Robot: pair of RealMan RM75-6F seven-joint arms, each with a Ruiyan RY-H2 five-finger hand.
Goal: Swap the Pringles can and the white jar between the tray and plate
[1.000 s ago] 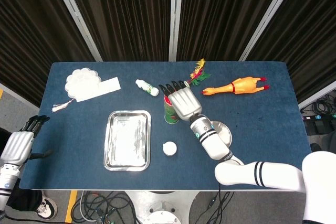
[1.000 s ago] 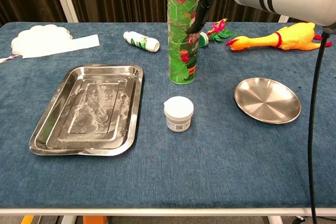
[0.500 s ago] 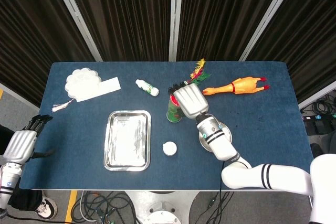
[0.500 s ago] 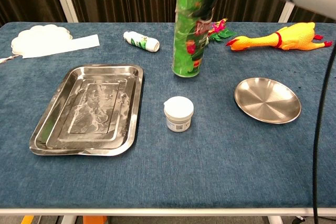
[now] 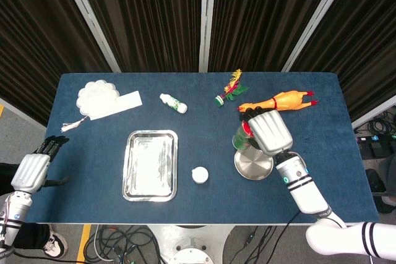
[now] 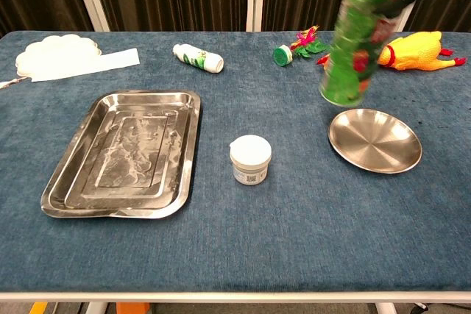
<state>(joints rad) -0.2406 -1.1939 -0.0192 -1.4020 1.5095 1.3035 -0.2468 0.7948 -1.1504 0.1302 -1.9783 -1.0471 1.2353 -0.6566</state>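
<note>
My right hand (image 5: 267, 131) grips the green Pringles can (image 5: 241, 141) near its red top. In the chest view the can (image 6: 356, 34) hangs in the air, tilted slightly, above the back left edge of the round metal plate (image 6: 375, 140). The plate (image 5: 253, 165) has nothing on it. The white jar (image 6: 250, 159) stands on the blue tabletop between the plate and the metal tray (image 6: 125, 152), which is also bare. My left hand (image 5: 31, 171) is off the table's left edge, holding nothing, fingers stretched out.
A white bottle (image 5: 173, 102) lies behind the tray. A yellow rubber chicken (image 5: 278, 101) and a small flower toy (image 5: 230, 89) lie at the back right, close behind the can. A white scalloped dish (image 5: 98, 94) with a paper strip sits at the back left.
My right hand has lifted the Pringles can off the table's middle and carried it to the right, to above the plate. The jar, tray and left hand have stayed put.
</note>
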